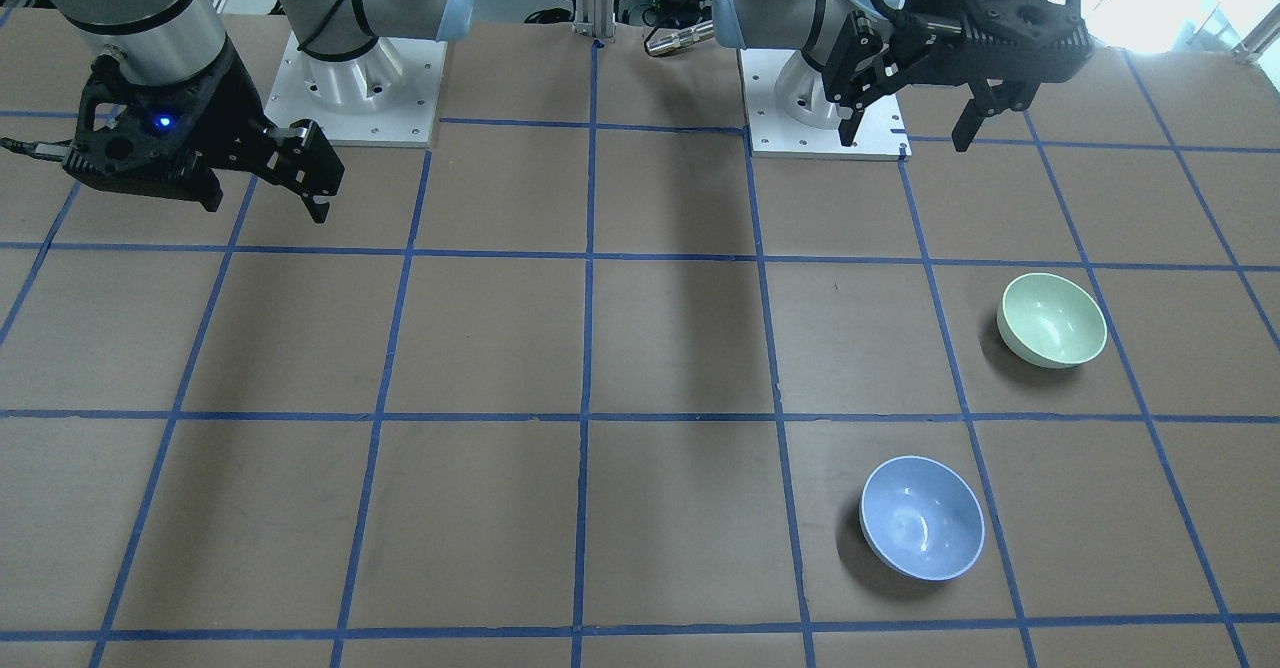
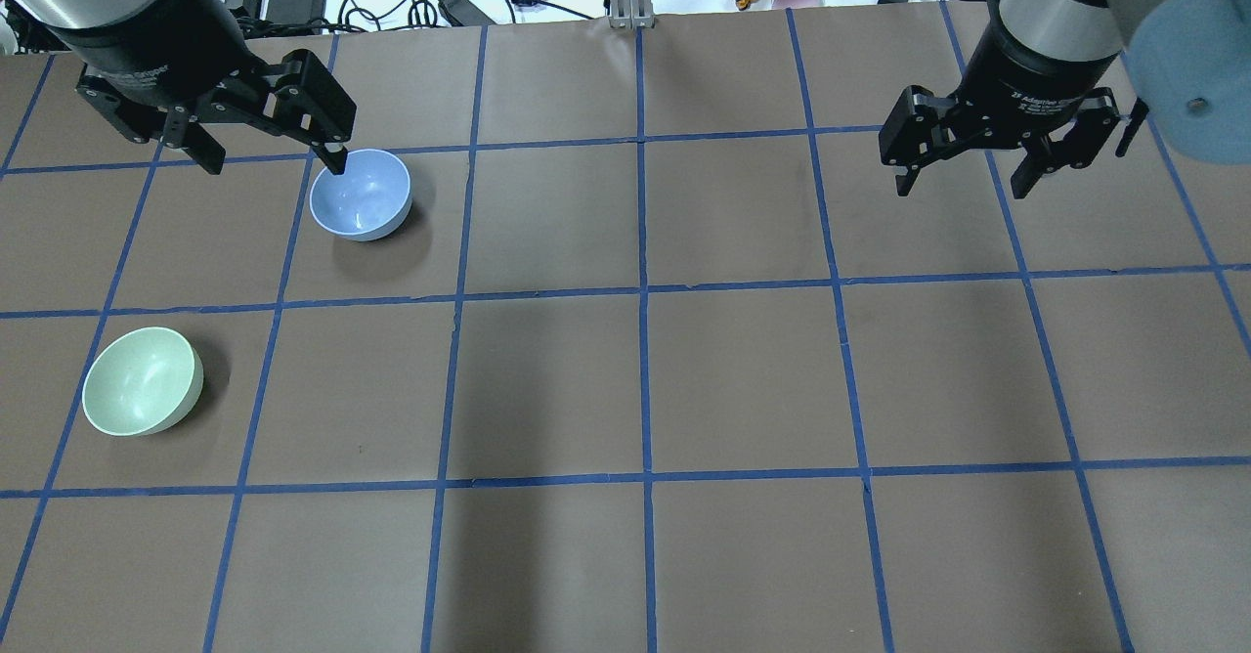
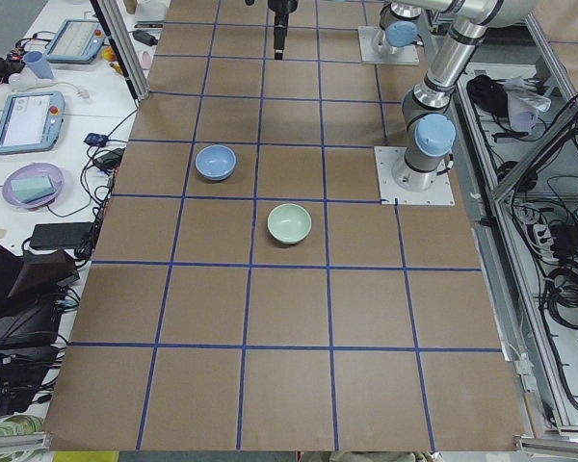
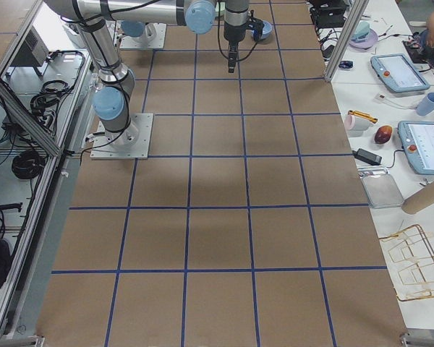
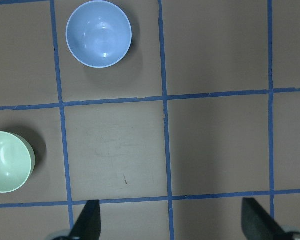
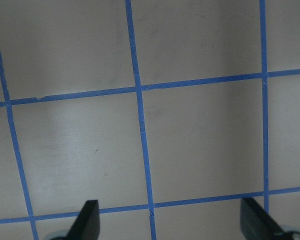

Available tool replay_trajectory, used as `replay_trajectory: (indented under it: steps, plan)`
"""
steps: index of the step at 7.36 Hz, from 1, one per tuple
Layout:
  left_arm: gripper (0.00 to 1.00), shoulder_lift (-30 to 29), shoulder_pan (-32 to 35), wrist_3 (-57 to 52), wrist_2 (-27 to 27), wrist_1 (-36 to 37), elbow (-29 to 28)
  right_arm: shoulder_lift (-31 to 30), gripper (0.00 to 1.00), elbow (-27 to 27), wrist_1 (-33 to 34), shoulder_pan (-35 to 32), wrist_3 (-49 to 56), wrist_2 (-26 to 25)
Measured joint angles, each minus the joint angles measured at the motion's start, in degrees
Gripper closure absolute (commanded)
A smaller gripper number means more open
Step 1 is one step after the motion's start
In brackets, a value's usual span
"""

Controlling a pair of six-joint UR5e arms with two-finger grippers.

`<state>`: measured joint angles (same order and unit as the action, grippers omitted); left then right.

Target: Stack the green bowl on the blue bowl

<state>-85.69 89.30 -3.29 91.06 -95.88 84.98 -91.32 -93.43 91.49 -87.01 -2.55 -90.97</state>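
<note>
In the overhead view, my left gripper hangs above the brown gridded table, its fingers spread wide and holding nothing. The green bowl sits upright on the table at about 7 o'clock from it, well apart. The blue bowl sits upright at about 4 o'clock, its rim appearing just beside one fingertip. The green bowl lies at 8 o'clock from the blue one, in a separate grid square. My right gripper hangs far off at 3 o'clock, also spread and empty.
</note>
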Motion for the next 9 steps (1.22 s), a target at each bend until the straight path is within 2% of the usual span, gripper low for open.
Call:
replay_trajectory:
  steps: [9]
  plan:
    - [0.00, -0.1, -1.1, 0.3, -0.1, -0.4, 0.5, 0.0, 0.00, 0.0, 0.0, 0.0, 0.0, 0.0]
